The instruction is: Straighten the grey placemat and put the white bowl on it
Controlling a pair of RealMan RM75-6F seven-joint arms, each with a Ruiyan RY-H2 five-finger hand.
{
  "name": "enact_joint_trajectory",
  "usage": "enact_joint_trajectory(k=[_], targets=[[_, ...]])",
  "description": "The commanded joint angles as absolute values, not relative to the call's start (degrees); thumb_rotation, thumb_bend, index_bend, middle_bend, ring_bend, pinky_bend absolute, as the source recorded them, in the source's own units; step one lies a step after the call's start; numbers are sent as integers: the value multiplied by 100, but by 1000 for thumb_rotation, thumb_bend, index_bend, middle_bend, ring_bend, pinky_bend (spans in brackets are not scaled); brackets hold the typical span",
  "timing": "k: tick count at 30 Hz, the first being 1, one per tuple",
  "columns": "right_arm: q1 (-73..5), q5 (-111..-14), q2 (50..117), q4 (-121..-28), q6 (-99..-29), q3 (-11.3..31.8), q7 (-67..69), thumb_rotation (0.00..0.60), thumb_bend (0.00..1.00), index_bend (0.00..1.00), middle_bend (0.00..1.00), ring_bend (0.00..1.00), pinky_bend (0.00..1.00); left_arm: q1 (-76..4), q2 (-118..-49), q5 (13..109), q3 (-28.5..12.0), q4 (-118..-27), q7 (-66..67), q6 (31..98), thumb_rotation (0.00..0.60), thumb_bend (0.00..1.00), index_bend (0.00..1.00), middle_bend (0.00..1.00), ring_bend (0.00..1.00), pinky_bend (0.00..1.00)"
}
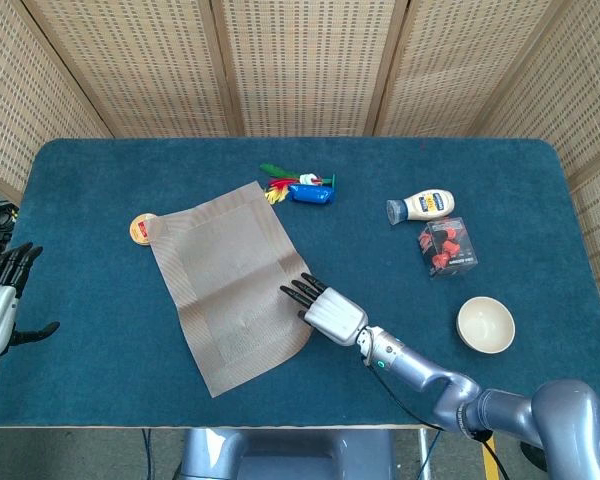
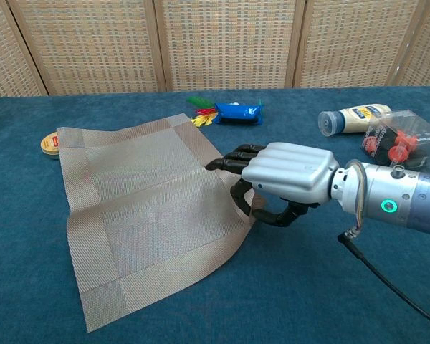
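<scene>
The right hand (image 2: 283,175) is gripping the near right edge of the grey placemat (image 2: 147,211), dark fingertips lying on top of the weave and the thumb curling beneath the lifted border; the straightening step is under way and, by the look of it, unfinished, since the mat is lying askew on the blue table (image 1: 100,340); its long axis is running from the far left corner, which is touching or just overlapping a small yellow tin (image 1: 142,229), down toward the near edge, slanting rightward in the head view; the next move is likely calling for a turn of the pinched edge until the mat's sides are squaring with the table edge, then a release; the white bowl (image 1: 485,324) is sitting upright well apart to the right, not yet on the mat; the left hand (image 1: 0,300) is hovering at the table's left edge, fingers spread, holding nothing.
</scene>
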State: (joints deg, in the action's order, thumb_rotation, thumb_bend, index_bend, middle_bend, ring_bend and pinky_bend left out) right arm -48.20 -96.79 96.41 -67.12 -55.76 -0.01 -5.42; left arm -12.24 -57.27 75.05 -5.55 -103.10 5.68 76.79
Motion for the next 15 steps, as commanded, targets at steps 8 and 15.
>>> enact_joint_trajectory(k=[8, 15], targets=[[-4466, -10936, 8587, -7407, -6824, -878, -592, 600, 666, 698, 42, 0, 0, -1216, -5726, 7609, -517, -10348, 586, 7691, 600, 0, 0, 0, 0, 0], [-4222, -11718, 7579, -7766, -7549, -1427, -951, 600, 666, 698, 55, 0, 0, -1136, -5736, 7806, -421, -10465, 682, 7824, 600, 0, 0, 0, 0, 0]])
